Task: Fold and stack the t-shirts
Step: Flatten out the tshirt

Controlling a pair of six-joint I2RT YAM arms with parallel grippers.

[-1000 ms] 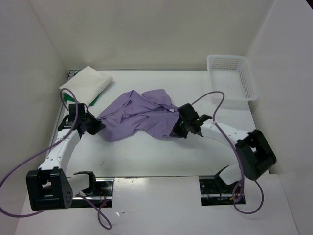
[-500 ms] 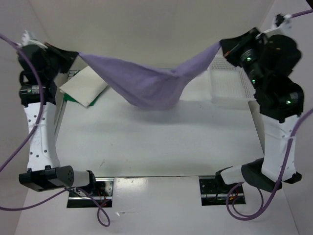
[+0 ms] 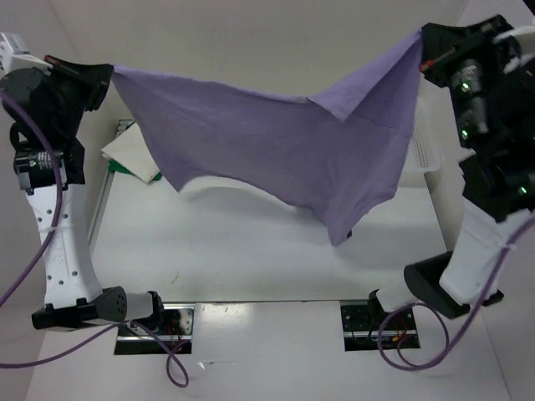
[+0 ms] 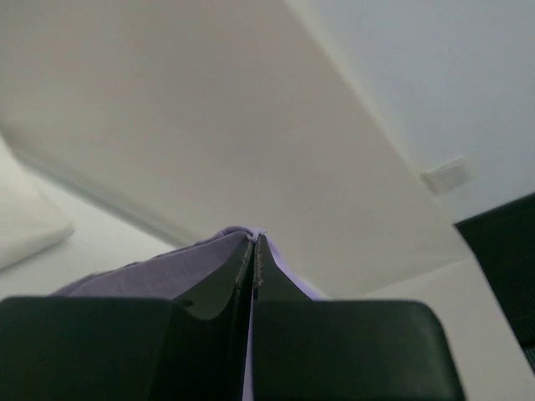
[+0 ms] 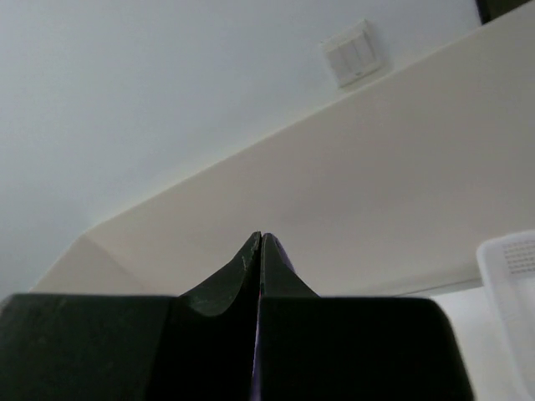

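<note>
Top view: lavender t-shirt [image 3: 276,159] spread in the air above the desk [image 3: 251,251], hung by two upper corners between the upright left arm [image 3: 58,242] and the upright right arm [image 3: 489,225]. Left jaws closed on the corner of the cloth at upper left; right jaws closed on the opposite corner at upper right. Upper edge sagging in a shallow curve between the two grips. Lower edge hanging free, lowest at a point right of centre, with a soft shadow on the desk beneath. A flap turned over near the right grip.

Behind the hanging cloth, at the far left corner of the desk: folded white t-shirt [image 3: 138,159] lying on the green t-shirt [image 3: 118,165], only a narrow green edge showing. At far right: white lattice basket [image 3: 424,142], mostly hidden by the cloth and the right arm.

Left wrist view: fingers [image 4: 209,288] pressed together with no gap, a thin fold of the lavender cloth pinched at the tips and trailing off to the left. Blurred white mass at the left edge, not identifiable.

Right wrist view: fingers [image 5: 226,280] likewise pressed shut, a dark sliver of cloth along the seam between them. Corner of the basket [image 5: 512,259] at the right edge.
</note>
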